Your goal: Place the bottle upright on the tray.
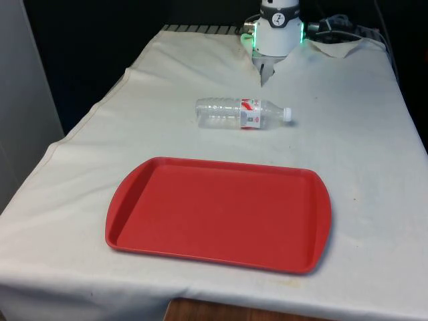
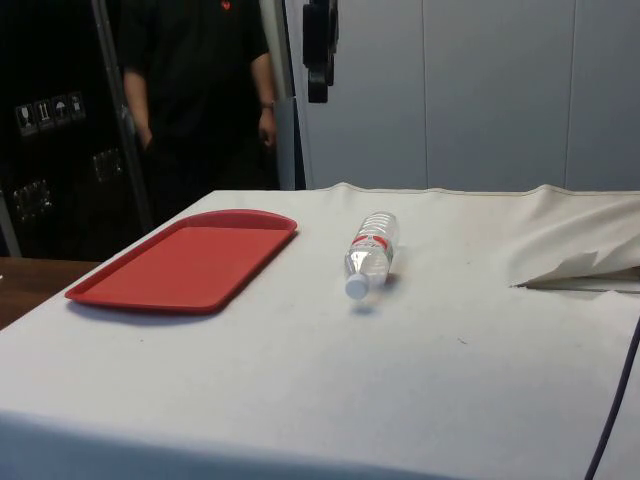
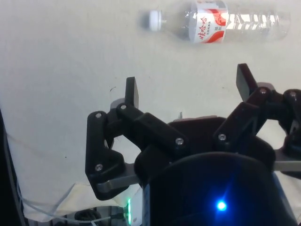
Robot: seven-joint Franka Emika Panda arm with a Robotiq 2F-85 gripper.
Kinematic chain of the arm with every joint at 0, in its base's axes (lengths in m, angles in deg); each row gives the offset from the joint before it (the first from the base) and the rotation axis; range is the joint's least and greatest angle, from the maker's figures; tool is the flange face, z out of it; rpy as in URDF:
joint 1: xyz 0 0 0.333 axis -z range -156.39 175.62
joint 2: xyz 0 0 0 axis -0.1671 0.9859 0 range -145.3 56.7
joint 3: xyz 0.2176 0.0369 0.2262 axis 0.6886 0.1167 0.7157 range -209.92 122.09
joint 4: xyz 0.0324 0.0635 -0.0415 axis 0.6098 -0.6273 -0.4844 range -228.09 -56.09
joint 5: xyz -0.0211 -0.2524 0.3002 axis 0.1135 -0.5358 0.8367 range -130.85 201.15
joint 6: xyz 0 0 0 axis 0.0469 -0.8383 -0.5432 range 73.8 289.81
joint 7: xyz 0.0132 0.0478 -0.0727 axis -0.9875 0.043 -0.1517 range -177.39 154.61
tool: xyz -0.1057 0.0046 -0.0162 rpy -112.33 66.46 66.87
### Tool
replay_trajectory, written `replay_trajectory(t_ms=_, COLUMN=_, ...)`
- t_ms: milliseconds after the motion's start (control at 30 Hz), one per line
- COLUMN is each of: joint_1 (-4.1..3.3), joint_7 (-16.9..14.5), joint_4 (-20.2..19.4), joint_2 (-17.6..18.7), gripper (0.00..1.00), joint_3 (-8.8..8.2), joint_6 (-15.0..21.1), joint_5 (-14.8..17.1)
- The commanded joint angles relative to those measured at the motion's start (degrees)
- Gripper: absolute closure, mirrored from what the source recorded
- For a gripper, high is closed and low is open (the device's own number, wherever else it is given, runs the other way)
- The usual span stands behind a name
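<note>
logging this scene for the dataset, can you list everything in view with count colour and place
bottle: one, clear plastic with a white cap and a red and white label, lying on its side on the cloth between the tray and the robot, cap towards the front view's right
tray: one, red, flat on the cloth at the near end of the table in the front view, nothing on it
cloth: one, white, covering the table, rumpled at the robot's end
person: one, in dark clothes, standing beyond the tray in the side view
gripper: one, black, fingers open, above the cloth short of the bottle, holding nothing
</note>
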Motion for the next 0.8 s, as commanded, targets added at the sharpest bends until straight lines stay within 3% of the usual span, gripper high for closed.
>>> replay_trajectory(t_ms=0, joint_1=0.11, joint_7=-0.1, joint_4=-0.4, joint_2=0.1, gripper=0.00, joint_3=0.11, joint_6=0.9, joint_5=-0.6)
replay_trajectory(t_ms=300, joint_1=0.00, joint_7=-2.1, joint_4=-1.0, joint_2=1.0, gripper=0.00, joint_3=0.00, joint_6=1.3, joint_5=-0.2)
replay_trajectory(t_ms=767, joint_1=0.34, joint_7=-5.4, joint_4=-2.1, joint_2=2.3, gripper=0.00, joint_3=-0.46, joint_6=3.1, joint_5=-2.2)
